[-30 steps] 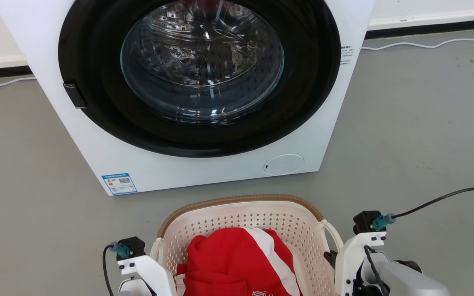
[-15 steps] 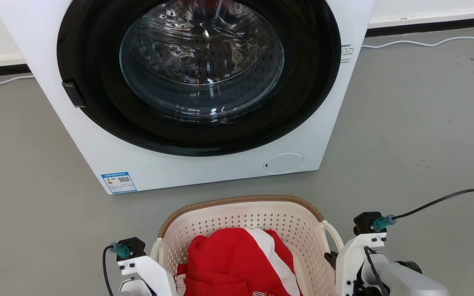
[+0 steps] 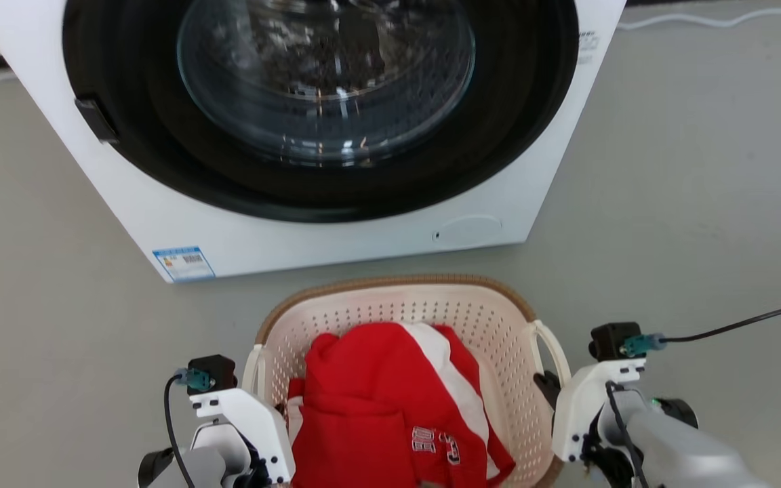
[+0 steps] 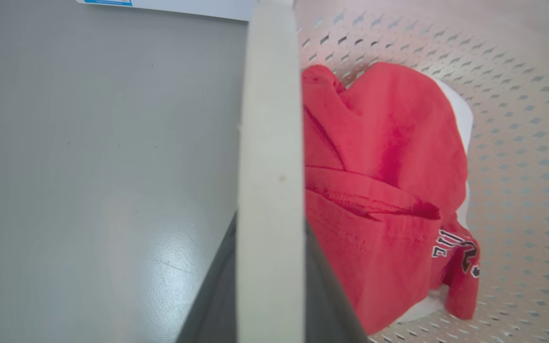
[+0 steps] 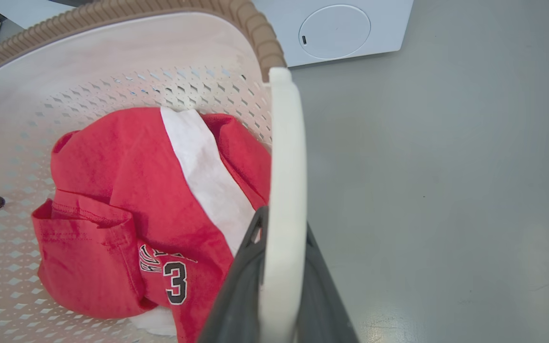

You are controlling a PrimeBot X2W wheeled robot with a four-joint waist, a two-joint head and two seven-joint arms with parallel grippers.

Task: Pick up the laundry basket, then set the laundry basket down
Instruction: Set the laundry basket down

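Observation:
The laundry basket (image 3: 397, 283), cream and perforated with a brown rim, sits low in the head view in front of the washer, with a red and white garment (image 3: 390, 400) in it. My left gripper (image 4: 269, 286) is shut on the basket's left loop handle (image 4: 269, 143), one dark finger on each side. My right gripper (image 5: 279, 271) is shut the same way on the right handle (image 5: 286, 157). In the head view the left gripper (image 3: 258, 407) and right gripper (image 3: 553, 393) flank the basket. I cannot tell whether the basket touches the floor.
A white front-loading washer (image 3: 336, 234) with a dark round door stands close behind the basket. Grey floor (image 3: 689, 203) lies open to both sides. A white cable (image 3: 723, 20) runs along the floor at the far right, and a black cable (image 3: 743, 325) leaves my right wrist.
The whole head view has shifted, so the camera has moved: washer and basket now sit higher and look closer. Both grippers stay shut on the handles.

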